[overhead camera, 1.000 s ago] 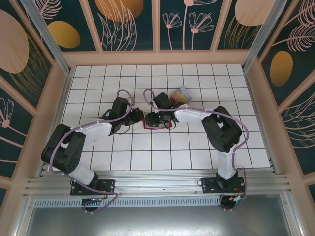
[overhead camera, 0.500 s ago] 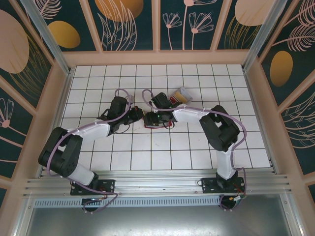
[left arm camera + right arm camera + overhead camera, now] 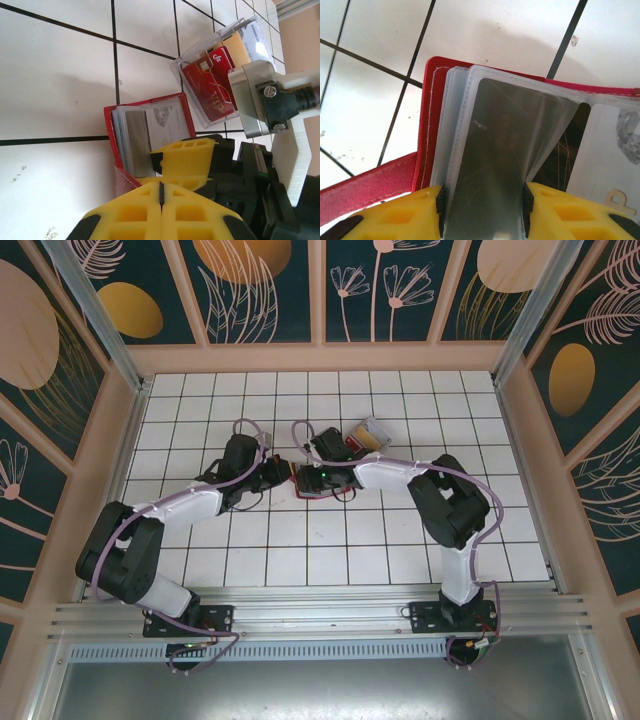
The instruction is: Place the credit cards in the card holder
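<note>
Your right gripper [image 3: 482, 200]: clamped across a credit card [image 3: 500, 150]. Long axis: straight ahead, into the card holder [image 3: 429, 125]. Your left gripper [image 3: 160, 192]: closed.

"VIP" on red card [image 3: 212, 87]

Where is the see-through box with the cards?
In the top view the clear box sits on the tiles, just beyond the open red wallet, right of centre.

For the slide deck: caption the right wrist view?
Right hand holds a grey card in the red wallet's clear sleeve.
</note>
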